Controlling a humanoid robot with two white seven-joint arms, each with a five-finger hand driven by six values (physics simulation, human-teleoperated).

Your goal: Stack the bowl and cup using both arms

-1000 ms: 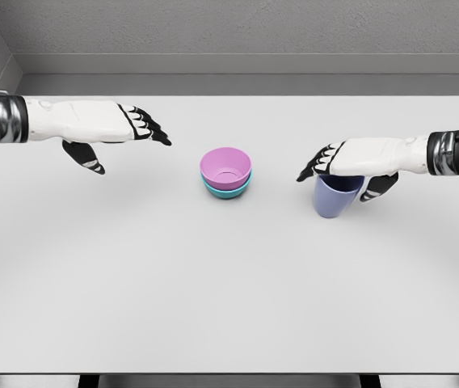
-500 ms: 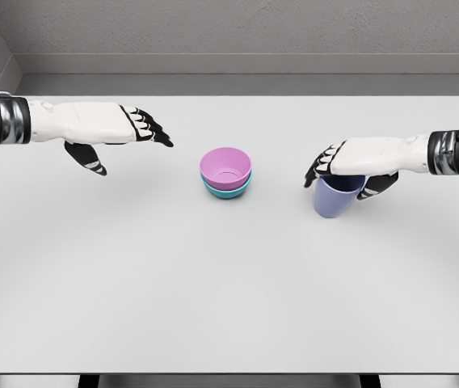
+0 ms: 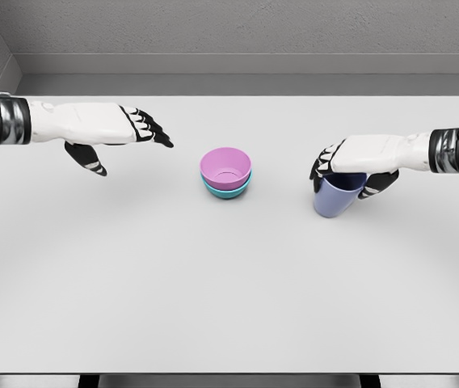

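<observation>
A pink bowl sits nested in a teal bowl at the middle of the white table. To its right a blue-violet cup is tilted, with my right hand shut on its rim from above, fingers curled over the far side and thumb on the near side. My left hand hovers open above the table to the left of the bowls, fingers stretched toward them and thumb hanging down.
The table's far edge lies a little short of a grey wall. Its front edge runs along the bottom of the view.
My right hand's fingers have curled down over the cup's rim, and the cup has tilted and risen slightly. The left hand has barely shifted.
</observation>
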